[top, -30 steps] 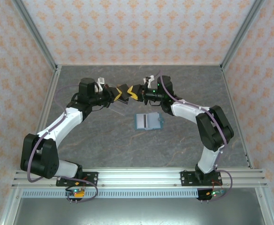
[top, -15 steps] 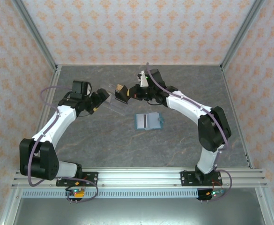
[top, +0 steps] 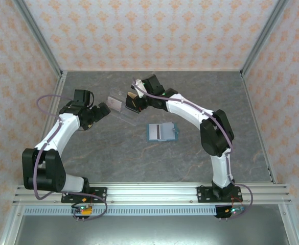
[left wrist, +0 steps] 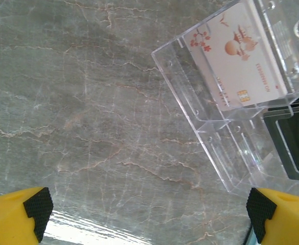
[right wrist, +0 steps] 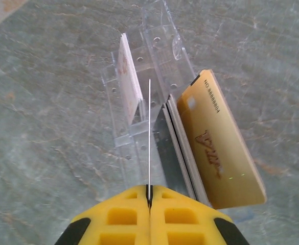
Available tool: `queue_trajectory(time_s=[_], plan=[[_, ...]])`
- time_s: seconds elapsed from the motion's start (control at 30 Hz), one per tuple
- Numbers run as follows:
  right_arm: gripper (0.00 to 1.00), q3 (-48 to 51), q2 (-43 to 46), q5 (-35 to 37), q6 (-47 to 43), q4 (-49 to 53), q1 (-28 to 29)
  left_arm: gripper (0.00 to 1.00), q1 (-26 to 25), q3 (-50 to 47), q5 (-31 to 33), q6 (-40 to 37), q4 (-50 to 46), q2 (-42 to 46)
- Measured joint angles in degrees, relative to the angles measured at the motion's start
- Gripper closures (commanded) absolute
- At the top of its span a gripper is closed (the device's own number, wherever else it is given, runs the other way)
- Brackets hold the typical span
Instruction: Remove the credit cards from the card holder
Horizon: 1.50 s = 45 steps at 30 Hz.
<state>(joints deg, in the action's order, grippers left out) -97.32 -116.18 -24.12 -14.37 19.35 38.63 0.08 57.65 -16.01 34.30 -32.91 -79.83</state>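
The teal-blue card holder [top: 162, 131] lies open and flat mid-table, away from both grippers. My right gripper [right wrist: 149, 191] is shut on a thin credit card [right wrist: 149, 127] seen edge-on, held upright over the clear plastic tray [right wrist: 159, 51]. Standing in the tray are a white card with red print [right wrist: 129, 84], a few grey and dark cards [right wrist: 182, 148], and an orange-gold card [right wrist: 221, 143] leaning on the right. In the top view the right gripper [top: 133, 100] hovers at the tray. My left gripper [left wrist: 149, 214] is open with nothing between its fingers, over bare table short of the tray [left wrist: 215, 127].
The left gripper [top: 103, 110] sits just left of the tray [top: 119, 105]. Metal frame posts and patterned walls surround the grey marbled table [top: 113, 148]. The rail at the near edge carries both arm bases.
The two grippers met near the tray a second ago. The left one has since drawn back to the left, open. The right one lowered the card over the tray.
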Motion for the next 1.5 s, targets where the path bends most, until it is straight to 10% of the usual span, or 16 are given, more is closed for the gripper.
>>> queue_trajectory(time_s=[1.5], plan=[[0.88, -4.92, -6.34, 5.95, -19.71, -0.9, 0.33, 0.0, -0.02, 0.0, -6.1, -2.54, -0.7, -3.87]])
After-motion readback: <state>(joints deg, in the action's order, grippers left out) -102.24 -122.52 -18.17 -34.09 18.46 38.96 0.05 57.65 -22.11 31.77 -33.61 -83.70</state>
